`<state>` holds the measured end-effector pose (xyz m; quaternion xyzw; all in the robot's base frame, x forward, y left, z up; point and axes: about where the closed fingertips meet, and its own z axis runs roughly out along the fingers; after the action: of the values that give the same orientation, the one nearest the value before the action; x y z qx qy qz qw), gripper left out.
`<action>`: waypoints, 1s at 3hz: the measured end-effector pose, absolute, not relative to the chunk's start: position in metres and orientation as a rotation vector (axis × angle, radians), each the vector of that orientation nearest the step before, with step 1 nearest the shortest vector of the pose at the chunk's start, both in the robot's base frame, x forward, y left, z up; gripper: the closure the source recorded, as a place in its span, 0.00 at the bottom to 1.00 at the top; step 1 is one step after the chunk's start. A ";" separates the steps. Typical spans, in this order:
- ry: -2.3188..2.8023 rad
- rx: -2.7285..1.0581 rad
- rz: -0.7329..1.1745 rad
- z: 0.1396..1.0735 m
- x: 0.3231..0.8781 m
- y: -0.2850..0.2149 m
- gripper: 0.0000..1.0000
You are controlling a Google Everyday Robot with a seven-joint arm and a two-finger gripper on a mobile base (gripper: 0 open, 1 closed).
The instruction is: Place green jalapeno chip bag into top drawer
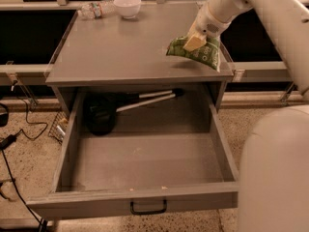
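The green jalapeno chip bag [200,52] is at the right side of the grey cabinet top [120,52]. It hangs pinched in my gripper [194,42], just above the surface, with a shadow under it. The gripper comes down from the upper right and is shut on the bag's top. The top drawer [145,166] is pulled fully out below the cabinet top. Its front panel has a black pull handle [148,208].
A black ladle-like utensil [99,117] with a silver handle [145,100] lies at the drawer's back left. A white bowl [127,6] and a clear plastic bottle [94,9] are at the far edge of the top. My white robot body [275,173] fills the lower right. Cables lie on the floor at left.
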<state>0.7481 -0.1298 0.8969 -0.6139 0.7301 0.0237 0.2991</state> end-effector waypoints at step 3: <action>1.919 -1.622 0.138 0.910 0.624 -0.129 1.00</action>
<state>0.6242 -0.1288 0.9098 -0.6133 0.7256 0.0522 0.3077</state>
